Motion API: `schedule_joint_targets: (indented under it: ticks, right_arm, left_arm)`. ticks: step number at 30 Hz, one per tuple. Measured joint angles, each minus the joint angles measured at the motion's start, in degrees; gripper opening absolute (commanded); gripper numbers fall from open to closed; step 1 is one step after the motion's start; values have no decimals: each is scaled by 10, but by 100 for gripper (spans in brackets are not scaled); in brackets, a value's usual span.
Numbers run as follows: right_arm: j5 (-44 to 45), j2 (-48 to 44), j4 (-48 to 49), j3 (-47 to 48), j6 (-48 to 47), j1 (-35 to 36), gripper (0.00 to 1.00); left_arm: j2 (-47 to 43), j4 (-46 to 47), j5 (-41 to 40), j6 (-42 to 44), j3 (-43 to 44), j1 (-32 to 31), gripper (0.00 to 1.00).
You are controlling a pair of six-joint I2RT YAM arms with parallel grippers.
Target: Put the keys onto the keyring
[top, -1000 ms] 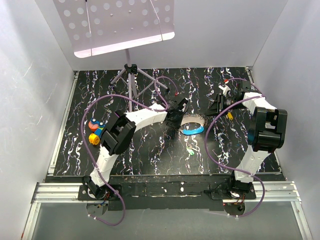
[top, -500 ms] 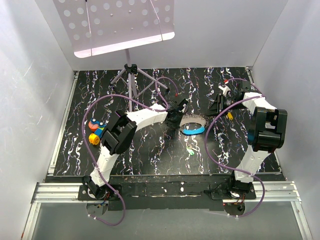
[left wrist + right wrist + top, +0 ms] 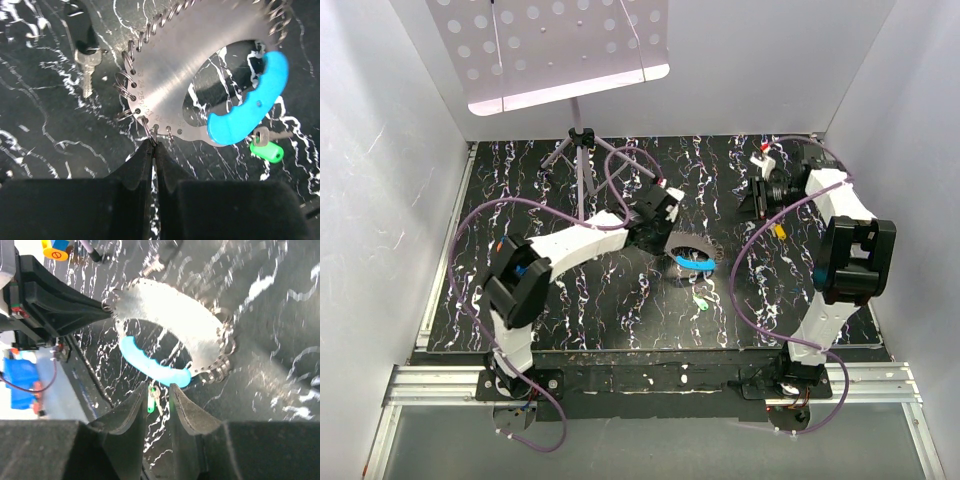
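Note:
The keyring (image 3: 686,249) is a silvery plate edged with small wire rings, with a blue handle (image 3: 250,110). It is tilted up off the black marbled mat. My left gripper (image 3: 662,236) is shut on one wire ring at its rim (image 3: 153,142). A green-headed key (image 3: 701,300) lies on the mat just past the blue handle (image 3: 265,150). A second key (image 3: 87,75) with a dark head lies left of the plate. My right gripper (image 3: 761,198) hovers at the back right, jaws apart and empty; the green key (image 3: 151,402) shows far off through the gap (image 3: 156,387).
A purple tripod stand (image 3: 582,150) with a perforated white plate stands at the back. A red, yellow and blue toy (image 3: 55,250) sits at the left, mostly behind my left arm. A small yellow piece (image 3: 779,228) lies on the mat by the right arm. White walls enclose the mat.
My left gripper has closed on the keyring's rim and tipped it up toward the left. The left arm's elbow swung left. The right gripper shifted slightly backward.

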Motion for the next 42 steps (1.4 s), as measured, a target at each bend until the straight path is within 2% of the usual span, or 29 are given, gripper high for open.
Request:
schedule_joint_targets:
  ticks: [5, 10, 12, 17, 20, 24, 33, 42]
  right_arm:
    - [10, -15, -70, 104, -78, 52, 32]
    - [18, -59, -116, 152, -150, 134, 34]
    - [16, -80, -126, 153, -177, 162, 36]
    - [-7, -132, -132, 138, -258, 213, 50]
    - [-38, -164, -132, 95, -328, 245, 50]
    - [-40, -155, -140, 85, -386, 302, 49]
    - [-9, -130, -128, 86, -396, 403, 48]
    - [-12, -80, -105, 148, -362, 432, 43]
  left_arm:
    - [-99, 15, 9, 8, -63, 17, 0]
    - [-165, 25, 33, 25, -112, 39, 0]
    - [-191, 29, 55, 28, -138, 50, 0]
    - [-271, 35, 115, 36, -208, 79, 0]
    - [-314, 36, 139, 52, -234, 91, 0]
    - [-348, 29, 153, 74, -242, 93, 0]
    - [-396, 11, 174, 127, -263, 97, 0]
    - [-522, 11, 283, 311, -315, 98, 0]
